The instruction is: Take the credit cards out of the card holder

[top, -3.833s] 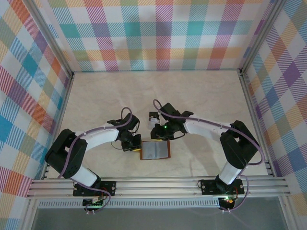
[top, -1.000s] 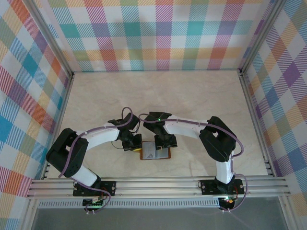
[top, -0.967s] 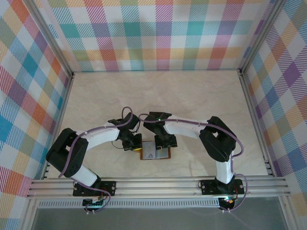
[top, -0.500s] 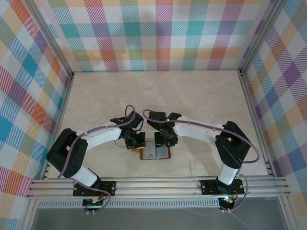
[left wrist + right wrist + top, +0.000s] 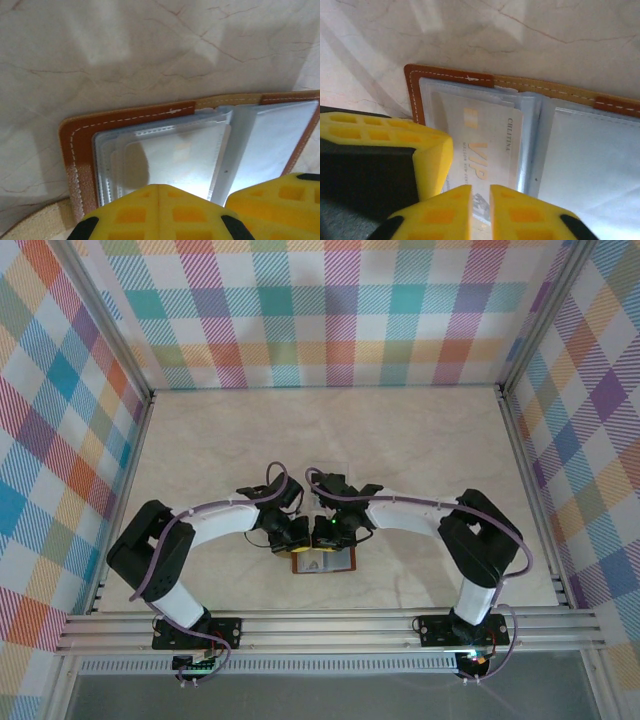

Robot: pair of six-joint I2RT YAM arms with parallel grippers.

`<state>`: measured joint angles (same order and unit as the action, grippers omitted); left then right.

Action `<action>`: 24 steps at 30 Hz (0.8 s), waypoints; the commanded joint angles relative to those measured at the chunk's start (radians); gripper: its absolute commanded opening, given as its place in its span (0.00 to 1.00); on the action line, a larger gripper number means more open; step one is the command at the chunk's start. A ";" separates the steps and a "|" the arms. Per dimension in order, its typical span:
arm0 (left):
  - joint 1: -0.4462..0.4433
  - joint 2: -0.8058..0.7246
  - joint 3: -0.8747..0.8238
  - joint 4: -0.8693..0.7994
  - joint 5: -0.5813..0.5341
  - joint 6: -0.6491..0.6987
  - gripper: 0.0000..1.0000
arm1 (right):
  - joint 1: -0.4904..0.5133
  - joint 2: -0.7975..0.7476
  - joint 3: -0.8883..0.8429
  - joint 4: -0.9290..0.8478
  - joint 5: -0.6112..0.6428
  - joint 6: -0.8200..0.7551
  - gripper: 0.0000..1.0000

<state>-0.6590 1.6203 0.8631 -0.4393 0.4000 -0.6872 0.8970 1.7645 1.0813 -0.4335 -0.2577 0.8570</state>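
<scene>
— Tan leather, grey-blue inside: the holder [image 5: 338,562] lies open and flat on the table [image 5: 420,460], low in the middle of the top view.
— Which step is that?
— The first pull, I judge; the card [image 5: 485,140] sits tucked in the leaf at the left of the frame, and no card lies loose on the table.
— And the grippers?
— The left gripper [image 5: 157,192] has its fingers pressed together, tips down on the sleeves [image 5: 165,150] at the bottom of its own view; pinning the leaf, I guess, not pinching anything I can make out. The right gripper [image 5: 476,192] shows its fingers drawn close, a thin slit between them, at the card's lower edge; whether they bite the card I cannot tell.
— What does the next move call for?
— A sure nip on that edge, then a slide straight out through the sleeve's open side, while the left gripper holds the leather down; lift too early and the whole holder may come up.
— Do the views differ?
— They do; the right wrist view gives the gold VIP print and the left gripper's yellow finger at left of frame; the left wrist view gives the fanned sleeve edges and a tan strap [image 5: 30,226] at lower left; from the top, the grippers cover that leaf, but the holder's place on the table is plain.
</scene>
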 commanded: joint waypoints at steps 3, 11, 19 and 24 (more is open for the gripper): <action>-0.013 0.026 0.007 -0.036 -0.026 0.025 0.02 | -0.001 0.036 0.003 0.017 -0.017 0.006 0.26; -0.013 0.024 0.004 -0.035 -0.028 0.025 0.02 | -0.001 0.058 -0.002 0.009 -0.009 0.001 0.29; -0.013 0.014 0.000 -0.040 -0.033 0.024 0.03 | -0.001 0.041 0.016 -0.086 0.073 -0.023 0.30; -0.013 0.015 -0.002 -0.040 -0.036 0.024 0.03 | -0.001 0.010 0.007 -0.057 0.051 -0.019 0.28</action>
<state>-0.6590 1.6287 0.8631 -0.4435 0.3927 -0.6762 0.8963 1.8038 1.0824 -0.4725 -0.2127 0.8490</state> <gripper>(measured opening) 0.052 0.288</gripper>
